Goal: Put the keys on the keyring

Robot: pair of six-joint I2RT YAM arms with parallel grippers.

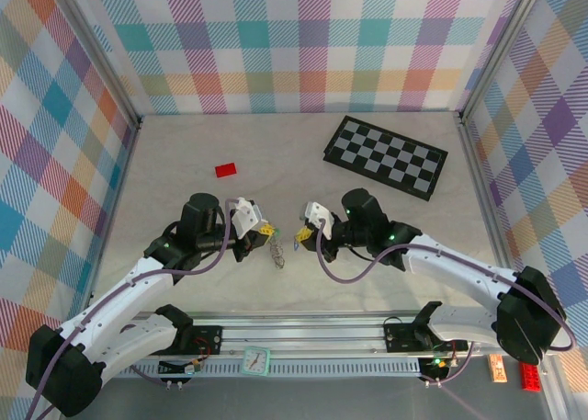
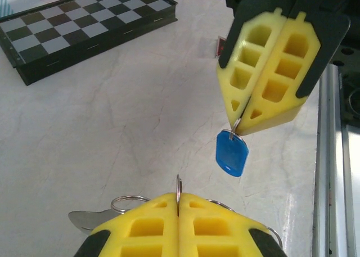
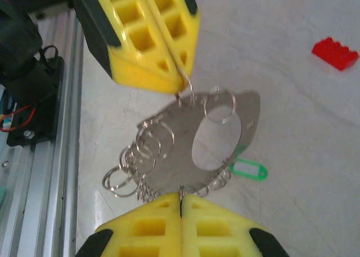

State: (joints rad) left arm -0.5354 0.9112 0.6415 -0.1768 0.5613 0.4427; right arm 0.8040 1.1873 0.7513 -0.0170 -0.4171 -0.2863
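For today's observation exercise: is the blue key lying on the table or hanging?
Hanging. The blue key dangles from the tips of the shut right end effector.

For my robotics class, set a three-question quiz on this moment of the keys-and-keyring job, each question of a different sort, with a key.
1. Multiple choice: the right gripper is shut on the ring of what? A the tiny blue-headed key; B a flat red block; C a checkerboard.
2. True or false: the tiny green-headed key lies on the pale table, held by neither gripper.
3. Short answer: which gripper is shut on the silvery metal keyring with its many rings?
Key: 1 A; 2 false; 3 the left gripper.
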